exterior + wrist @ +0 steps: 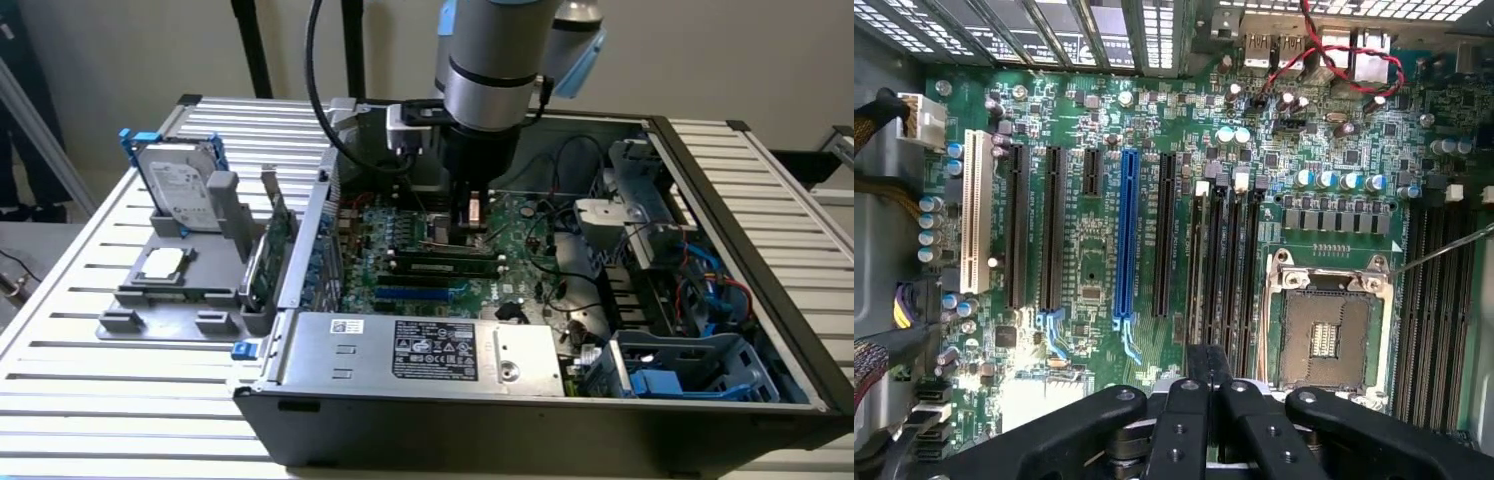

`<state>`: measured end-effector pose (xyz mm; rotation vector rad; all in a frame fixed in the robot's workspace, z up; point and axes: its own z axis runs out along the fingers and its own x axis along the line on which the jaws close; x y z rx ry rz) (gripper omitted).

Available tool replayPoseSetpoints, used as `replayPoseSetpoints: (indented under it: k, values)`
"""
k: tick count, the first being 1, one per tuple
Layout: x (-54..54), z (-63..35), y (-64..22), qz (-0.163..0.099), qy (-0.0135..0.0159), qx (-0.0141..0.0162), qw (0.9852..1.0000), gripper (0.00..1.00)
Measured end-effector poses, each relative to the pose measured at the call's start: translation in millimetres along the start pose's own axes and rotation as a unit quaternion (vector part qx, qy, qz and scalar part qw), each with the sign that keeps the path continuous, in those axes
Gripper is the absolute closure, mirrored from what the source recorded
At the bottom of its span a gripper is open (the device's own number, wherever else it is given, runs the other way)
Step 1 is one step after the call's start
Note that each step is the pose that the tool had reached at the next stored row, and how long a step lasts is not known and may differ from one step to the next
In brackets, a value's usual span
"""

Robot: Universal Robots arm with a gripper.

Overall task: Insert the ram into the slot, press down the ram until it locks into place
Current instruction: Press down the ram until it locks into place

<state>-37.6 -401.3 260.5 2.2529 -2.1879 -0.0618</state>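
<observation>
Two fingers (1189, 400) of my tool (470, 222) sit drawn together, almost no gap, nothing visibly clamped between them. Tool hangs upright inside the open computer case (747, 300) on the slatted worktop (80, 300), tip just above the motherboard (1094, 270), over the memory slots beside the CPU socket (1324, 325). Not touching the ram, as far as I can tell.

Ram (441, 261): green stick on edge among the black memory slots, just beside the socket on the near side. Long axis runs toward the exterior view's left and right, parallel to the slot (430, 272). Cannot tell whether its latches are closed.
</observation>
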Motion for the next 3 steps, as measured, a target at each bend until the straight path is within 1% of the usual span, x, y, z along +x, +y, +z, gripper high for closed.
replayPoseSetpoints:
  k: [3]
  values:
    - [0.0,0.0,0.0,0.000,0.0000,0.0000,1.0000,0.89]
